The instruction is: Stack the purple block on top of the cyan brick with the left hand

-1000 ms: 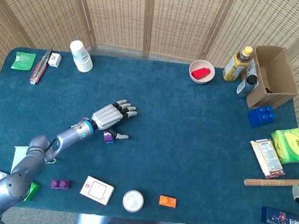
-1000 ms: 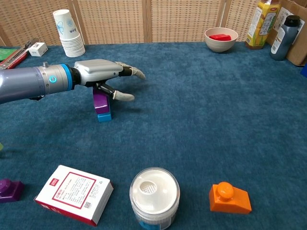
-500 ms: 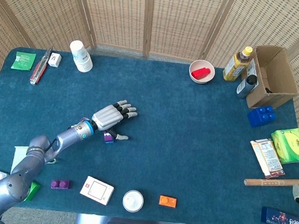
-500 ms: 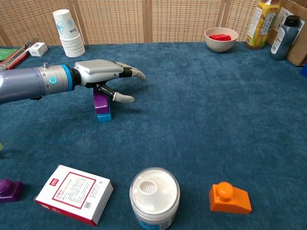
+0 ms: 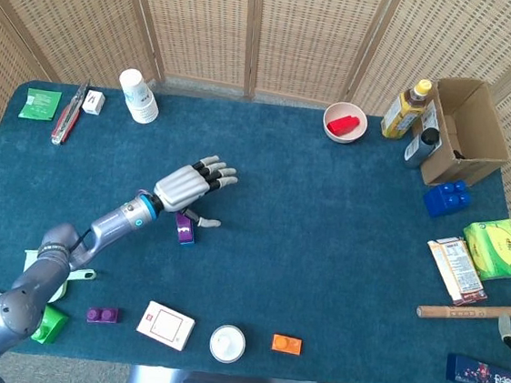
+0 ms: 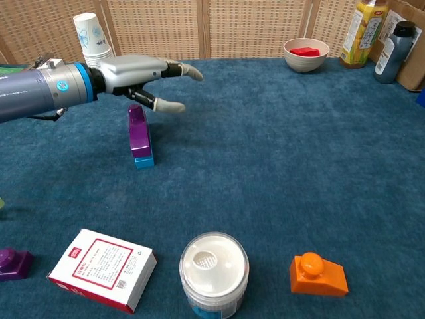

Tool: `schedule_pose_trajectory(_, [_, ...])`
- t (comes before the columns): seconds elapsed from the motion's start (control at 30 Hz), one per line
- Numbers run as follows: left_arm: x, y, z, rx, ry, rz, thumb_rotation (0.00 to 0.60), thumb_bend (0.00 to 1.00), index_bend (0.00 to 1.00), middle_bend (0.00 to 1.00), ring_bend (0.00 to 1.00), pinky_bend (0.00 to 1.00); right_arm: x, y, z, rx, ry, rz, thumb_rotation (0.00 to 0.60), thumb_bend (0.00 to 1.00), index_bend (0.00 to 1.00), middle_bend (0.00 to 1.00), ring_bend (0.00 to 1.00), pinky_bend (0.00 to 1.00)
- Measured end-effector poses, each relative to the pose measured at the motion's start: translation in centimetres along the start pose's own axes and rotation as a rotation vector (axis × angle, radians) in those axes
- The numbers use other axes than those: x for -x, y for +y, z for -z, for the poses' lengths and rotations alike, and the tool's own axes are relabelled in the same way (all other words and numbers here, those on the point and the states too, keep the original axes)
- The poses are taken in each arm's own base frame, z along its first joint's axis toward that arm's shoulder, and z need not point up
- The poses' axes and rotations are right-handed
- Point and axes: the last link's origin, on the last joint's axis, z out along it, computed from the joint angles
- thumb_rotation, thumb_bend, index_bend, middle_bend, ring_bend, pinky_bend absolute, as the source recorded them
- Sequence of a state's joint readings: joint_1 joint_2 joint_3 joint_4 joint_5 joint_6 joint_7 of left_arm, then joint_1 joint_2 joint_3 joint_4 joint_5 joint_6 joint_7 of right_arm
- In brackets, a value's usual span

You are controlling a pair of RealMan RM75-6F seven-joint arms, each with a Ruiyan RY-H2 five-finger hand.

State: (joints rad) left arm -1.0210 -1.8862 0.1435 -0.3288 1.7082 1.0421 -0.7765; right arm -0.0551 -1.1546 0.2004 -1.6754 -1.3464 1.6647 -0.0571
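Note:
The purple block (image 6: 139, 131) stands on the cyan brick (image 6: 144, 161) left of the table's middle; in the head view the purple block (image 5: 184, 227) hides most of the brick. My left hand (image 6: 136, 74) hovers above and just behind the stack, fingers spread, holding nothing and clear of the block. The same left hand (image 5: 185, 188) shows up and left of the block in the head view. My right hand is partly in view at the right edge of the head view.
Near the front edge lie a small purple brick (image 6: 13, 261), a white card box (image 6: 102, 269), a white jar (image 6: 213, 270) and an orange brick (image 6: 317, 274). Paper cups (image 6: 95, 46) stand at the back left, a bowl (image 6: 305, 54) and bottles (image 6: 358, 32) at the back right.
My left hand has let go of the purple block and risen up and back from it. The block stays standing on the cyan brick.

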Motion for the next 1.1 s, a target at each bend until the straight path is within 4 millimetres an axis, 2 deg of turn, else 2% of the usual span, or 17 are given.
schedule_pose_trajectory(0.23, [-1.9, -0.5, 0.9, 0.014, 0.067, 0.003, 0.127, 0.23, 0.09, 0.00, 0.00, 0.00, -0.3, -0.3, -0.5, -0.033, 0.001, 0.005, 0.600, 0.28, 0.26, 0.18, 0.00, 0.15])
schedule_pose_trajectory(0.43, [-3.0, -0.5, 2.7, 0.030, 0.109, 0.016, 0.124, 0.22, 0.10, 0.00, 0.00, 0.00, -0.1, -0.9, -1.1, -0.063, -0.016, 0.004, 0.600, 0.28, 0.26, 0.18, 0.00, 0.15])
schedule_pose_trajectory(0.9, [-4.3, -0.3, 8.6, -0.001, 0.155, 0.002, 0.134, 0.23, 0.13, 0.02, 0.00, 0.00, 0.2, -2.3, -2.6, -0.134, -0.044, 0.023, 0.600, 0.28, 0.26, 0.18, 0.00, 0.15])
schedule_pose_trajectory(1.1, [-4.8, -0.4, 13.0, -0.091, 0.176, 0.014, 0.133, 0.23, 0.15, 0.04, 0.00, 0.00, 0.6, -3.4, -3.6, -0.188, -0.067, 0.074, 0.600, 0.28, 0.26, 0.18, 0.00, 0.15])
